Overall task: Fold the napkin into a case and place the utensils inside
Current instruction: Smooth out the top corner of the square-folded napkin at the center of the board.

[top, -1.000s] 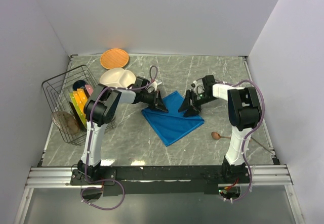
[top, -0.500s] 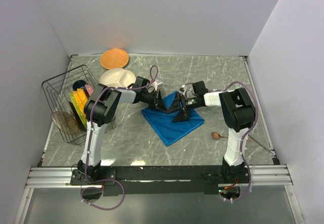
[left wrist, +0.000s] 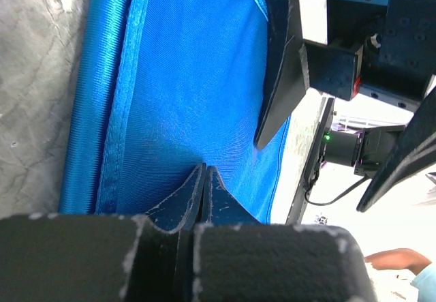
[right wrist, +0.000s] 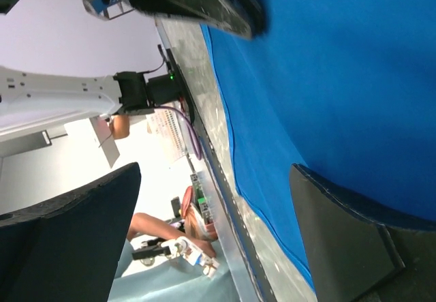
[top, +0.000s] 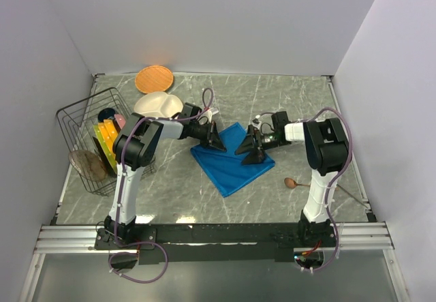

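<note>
I was still on the folding step: the partly folded napkin (top: 231, 162) lay mid-table, my left gripper (top: 219, 144) closed at its edge and my right gripper (top: 249, 151) spread wide above it, needing a fresh edge to pinch.

This is a robotics lab test cell, not a home. Plain white panels (top: 204, 22) box in a marble-patterned desk (top: 293, 97). A left arm (top: 126, 179) and a right arm (top: 317, 193) are bolted to an aluminium rail (top: 218, 237) at its near edge. Loose purple cables (top: 146, 264) trail below, and a person's arm (right wrist: 153, 223) shows beyond the rig.
</note>
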